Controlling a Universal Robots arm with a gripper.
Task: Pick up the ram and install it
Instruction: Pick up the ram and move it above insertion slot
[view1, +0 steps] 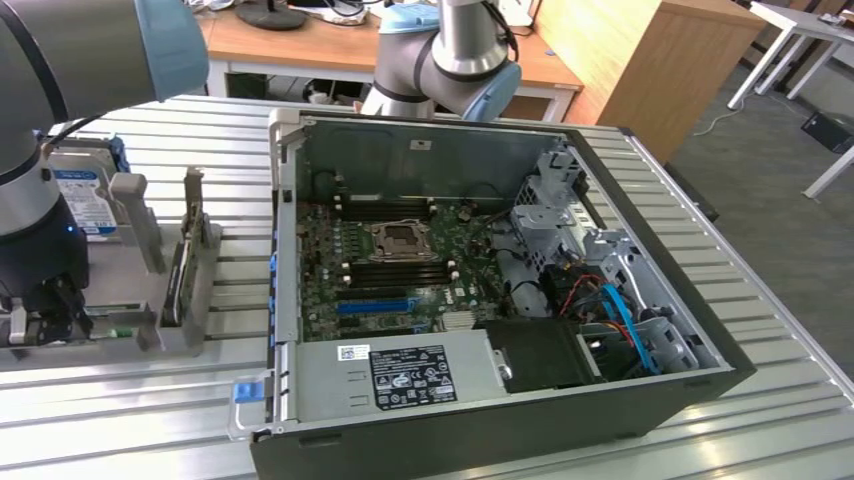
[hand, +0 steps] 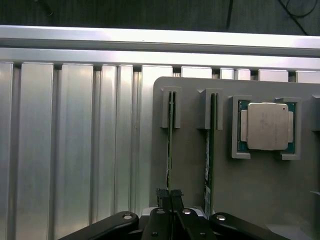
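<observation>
The ram is a thin green stick standing on edge in a slot of the grey holder. My gripper is shut, its two black fingertips pinched on the middle of that stick. A second green stick stands in the neighbouring slot. In the exterior view my gripper is low over the holder at the exterior view's left, beside the open computer case. The motherboard lies bare inside the case, with dark memory slots around the processor socket.
A silver processor chip sits in a pocket of the holder beside the sticks. A blue-labelled hard drive stands in the back part of the holder. The ribbed metal table surrounds the case. The arm's base rises behind the case.
</observation>
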